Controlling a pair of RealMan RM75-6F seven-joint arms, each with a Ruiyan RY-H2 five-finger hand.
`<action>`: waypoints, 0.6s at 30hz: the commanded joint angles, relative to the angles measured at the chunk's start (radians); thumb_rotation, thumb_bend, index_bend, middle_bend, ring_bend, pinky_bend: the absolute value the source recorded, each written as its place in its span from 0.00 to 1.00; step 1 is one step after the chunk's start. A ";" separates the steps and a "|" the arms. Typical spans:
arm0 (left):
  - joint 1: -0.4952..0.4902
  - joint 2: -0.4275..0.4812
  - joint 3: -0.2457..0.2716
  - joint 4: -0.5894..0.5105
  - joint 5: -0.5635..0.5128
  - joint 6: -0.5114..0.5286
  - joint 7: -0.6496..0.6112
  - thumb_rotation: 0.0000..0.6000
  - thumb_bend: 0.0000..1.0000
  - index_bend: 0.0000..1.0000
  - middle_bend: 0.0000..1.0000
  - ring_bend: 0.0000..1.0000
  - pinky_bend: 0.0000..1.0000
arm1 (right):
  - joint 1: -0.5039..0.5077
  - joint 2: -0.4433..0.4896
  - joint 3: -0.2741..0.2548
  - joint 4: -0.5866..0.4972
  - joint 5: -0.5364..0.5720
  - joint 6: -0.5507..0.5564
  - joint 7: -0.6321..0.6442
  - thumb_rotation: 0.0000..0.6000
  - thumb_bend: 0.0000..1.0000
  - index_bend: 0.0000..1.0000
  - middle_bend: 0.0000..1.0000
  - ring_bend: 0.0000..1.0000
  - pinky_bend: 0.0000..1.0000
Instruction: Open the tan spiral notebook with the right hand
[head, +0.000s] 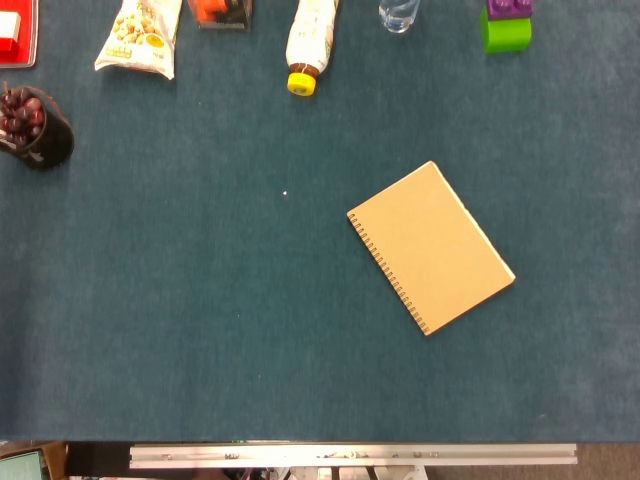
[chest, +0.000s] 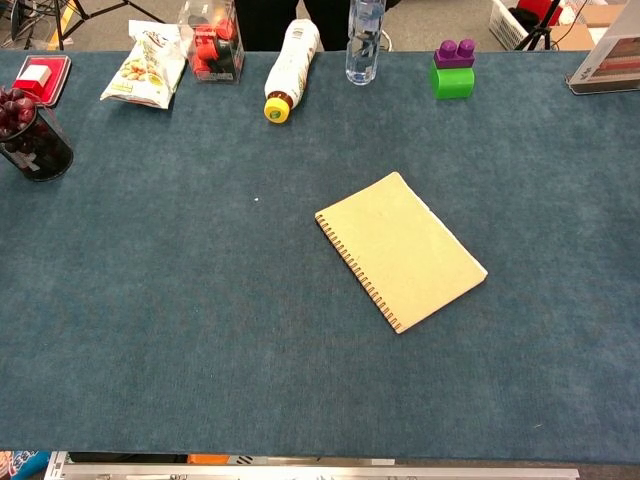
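Note:
The tan spiral notebook (head: 431, 247) (chest: 402, 250) lies closed and flat on the blue table cloth, right of centre. It is turned at an angle, with its wire spiral along the lower-left edge. Neither hand nor any part of an arm shows in the head view or the chest view.
Along the far edge lie a snack bag (chest: 143, 66), a red item in a clear box (chest: 211, 42), a lying bottle with a yellow cap (chest: 287, 68), a clear water bottle (chest: 364, 40) and a green-and-purple block (chest: 452, 69). A dark cup of grapes (chest: 31, 134) stands far left.

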 joint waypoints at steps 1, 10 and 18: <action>0.000 0.000 0.001 0.001 -0.001 0.000 0.000 1.00 0.07 0.40 0.24 0.12 0.22 | 0.047 -0.014 -0.020 0.039 -0.040 -0.050 -0.015 1.00 0.00 0.19 0.03 0.05 0.20; 0.008 -0.004 0.002 0.014 -0.003 0.011 -0.021 1.00 0.07 0.40 0.24 0.12 0.22 | 0.137 -0.062 -0.063 0.130 -0.110 -0.115 -0.005 1.00 0.00 0.14 0.03 0.05 0.20; 0.009 -0.006 0.001 0.015 -0.001 0.017 -0.023 1.00 0.07 0.40 0.24 0.12 0.22 | 0.209 -0.149 -0.097 0.269 -0.175 -0.105 0.072 1.00 0.00 0.11 0.04 0.05 0.20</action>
